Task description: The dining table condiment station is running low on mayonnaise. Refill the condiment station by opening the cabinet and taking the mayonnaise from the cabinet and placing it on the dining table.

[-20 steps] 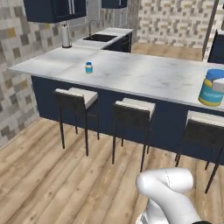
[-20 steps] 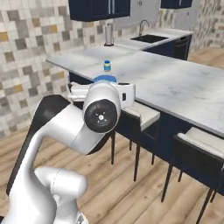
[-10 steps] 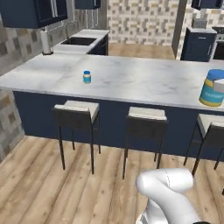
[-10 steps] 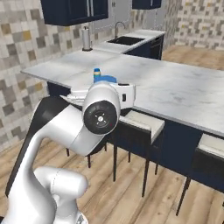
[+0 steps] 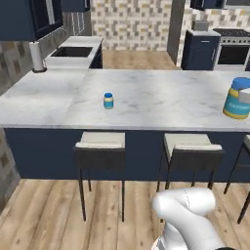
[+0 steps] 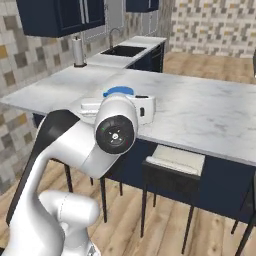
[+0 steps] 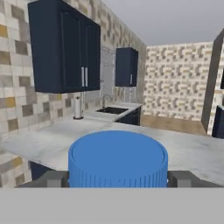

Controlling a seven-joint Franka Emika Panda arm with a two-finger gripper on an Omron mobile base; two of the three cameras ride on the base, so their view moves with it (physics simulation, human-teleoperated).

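The mayonnaise (image 5: 237, 101) is a yellow jar with a blue lid, and my gripper (image 5: 243, 96) is shut on it in front of the dining table (image 5: 161, 97). The jar does not touch the marble. In the hand view its blue lid (image 7: 118, 158) sits between my two fingertips (image 7: 54, 178). From the right base view the lid (image 6: 118, 91) peeks out behind my arm, in front of the table (image 6: 210, 110). The cabinet (image 7: 65, 52) hangs on the left wall with its doors closed.
Another blue-lidded jar (image 5: 108, 100) stands mid-table. Several stools (image 5: 100, 146) line the table's near side. Beyond the table are a sink counter (image 5: 73, 51) with a paper towel roll (image 5: 36, 56) and a stove (image 5: 233, 49).
The base has moved, so the whole scene has shifted and the table now lies square across the left base view. The jar stays in my gripper.
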